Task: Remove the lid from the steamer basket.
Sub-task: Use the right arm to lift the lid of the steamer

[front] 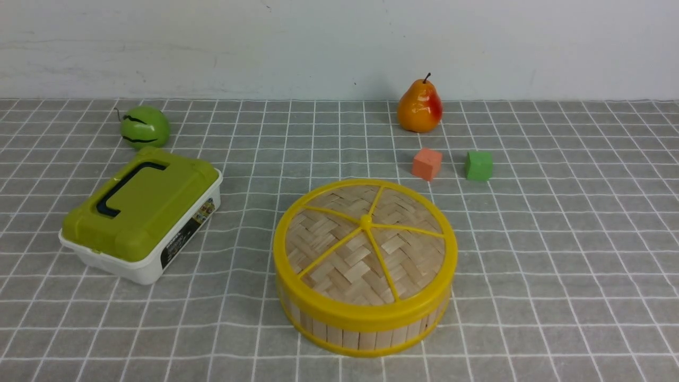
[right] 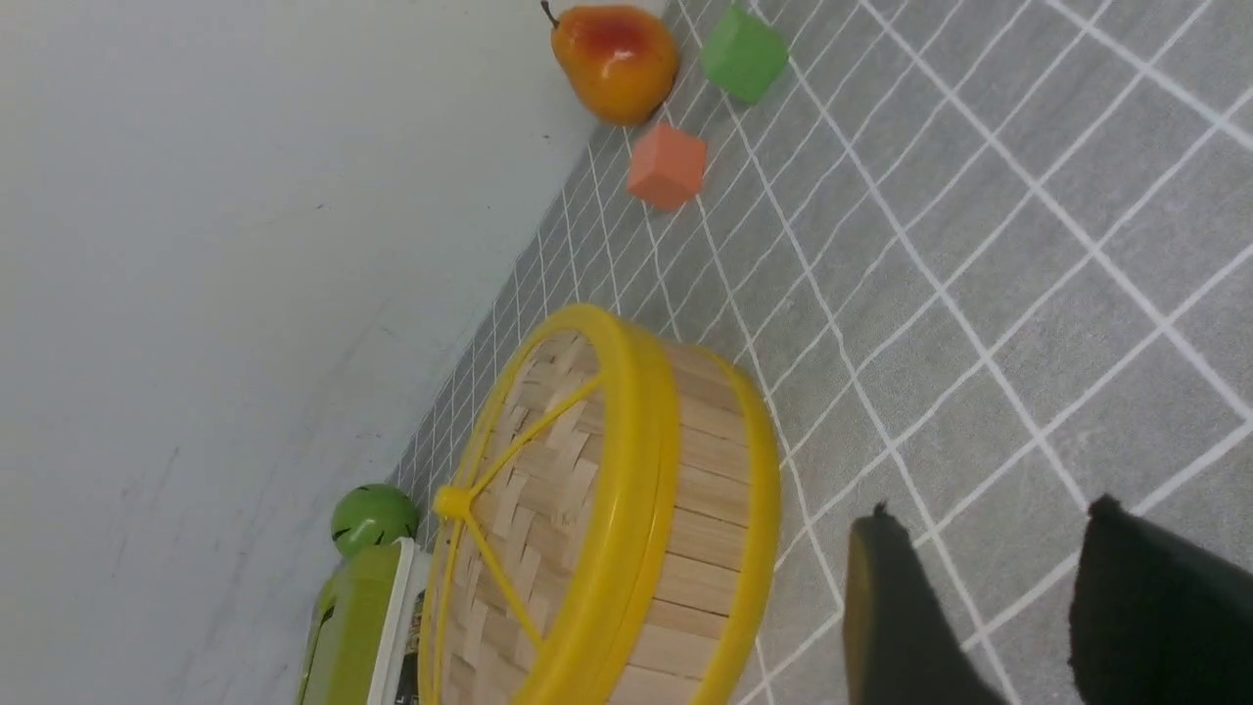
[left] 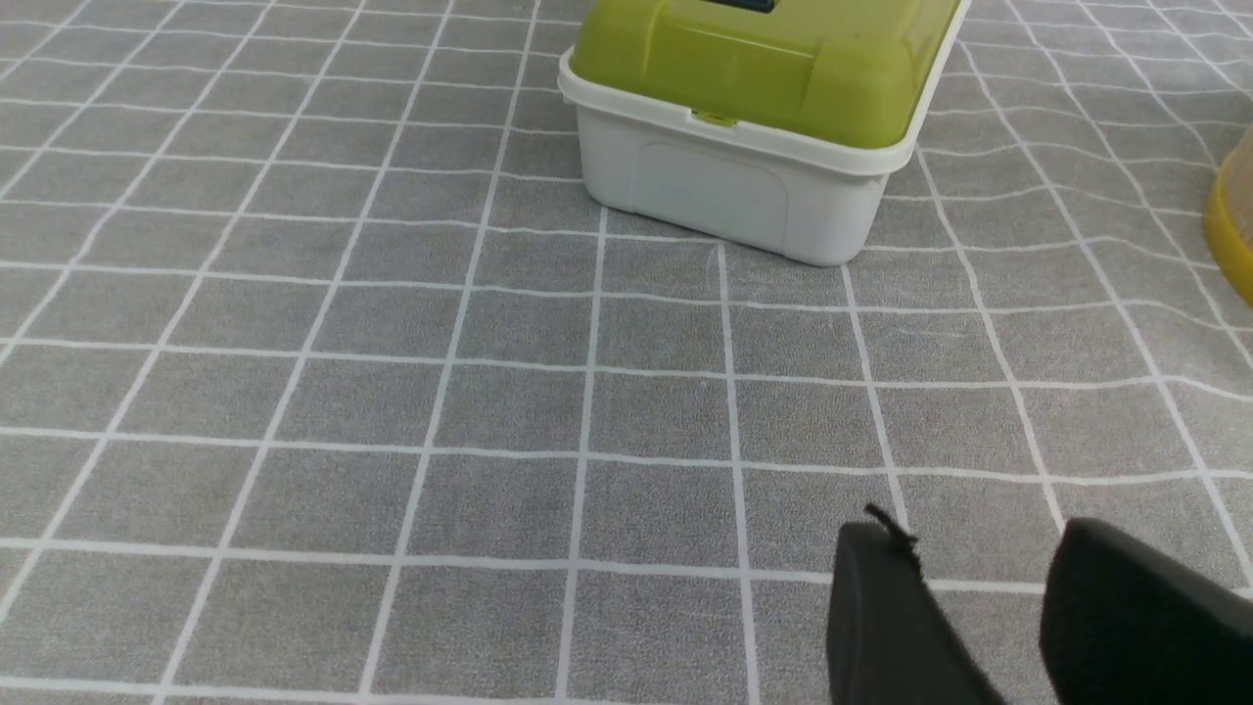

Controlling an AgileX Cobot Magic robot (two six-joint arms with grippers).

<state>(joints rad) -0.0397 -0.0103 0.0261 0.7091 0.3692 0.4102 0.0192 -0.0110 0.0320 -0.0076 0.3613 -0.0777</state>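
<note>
- The lid [front: 329, 249] is on the steamer basket [front: 367, 339], covering it all the way round; the basket stands upright on the table [front: 557, 297], near the middle of the front view.
- That puts the task, as I judge it, at the approach: neither arm shows in the front view, and nothing touches the lid.
- The right gripper [right: 989, 578] has its jaws apart with nothing between them, and the basket lies near it in its wrist view.
- The left gripper [left: 969, 587] also holds its jaws parted and empty, over bare table near the white box with the green top [left: 724, 186].
- The right arm looks the likelier one to start, being nearer the basket in its own view.
- The next move calls for bringing the jaws over to the lid, either onto the small centre knob or across its yellow rim, then closing and lifting straight up.
- The rim sits close on the slatted wall, so a grip set too low could catch the basket and raise both together.
</note>
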